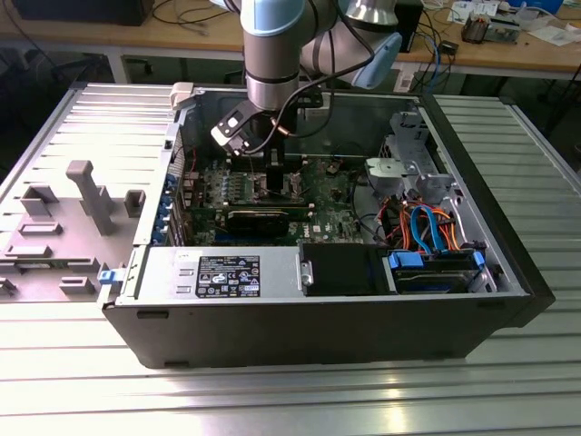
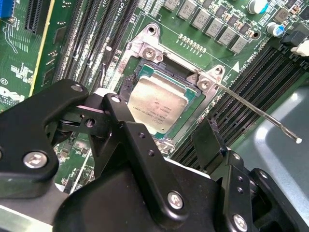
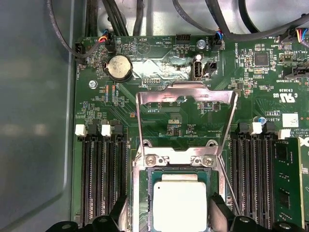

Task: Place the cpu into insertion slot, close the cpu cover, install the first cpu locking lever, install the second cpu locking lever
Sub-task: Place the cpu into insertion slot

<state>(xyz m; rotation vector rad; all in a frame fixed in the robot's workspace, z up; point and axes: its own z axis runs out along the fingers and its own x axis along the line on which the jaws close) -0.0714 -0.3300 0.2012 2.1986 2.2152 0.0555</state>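
Note:
The cpu (image 3: 179, 205) lies flat in the insertion slot (image 3: 176, 158), its silvery top showing in both wrist views (image 2: 157, 104). The cpu cover (image 3: 186, 94) is swung up and back from the slot, its window showing the board behind it. A thin locking lever (image 2: 258, 115) sticks out unlatched from the slot's corner, also seen as a slim rod (image 3: 227, 186). My gripper (image 3: 169, 220) hovers just above the cpu, open, with one black finger (image 3: 218, 210) on each side and a gap to the chip. In the exterior view the gripper (image 1: 272, 177) reaches down onto the green board (image 1: 318, 204).
Long black memory slots (image 3: 104, 179) flank the socket on both sides. Cables (image 3: 120, 19) run along the board's edge near the case wall. In the exterior view a grey drive cage (image 1: 404, 168) and a power supply (image 1: 222, 272) stand inside the open case (image 1: 318, 331).

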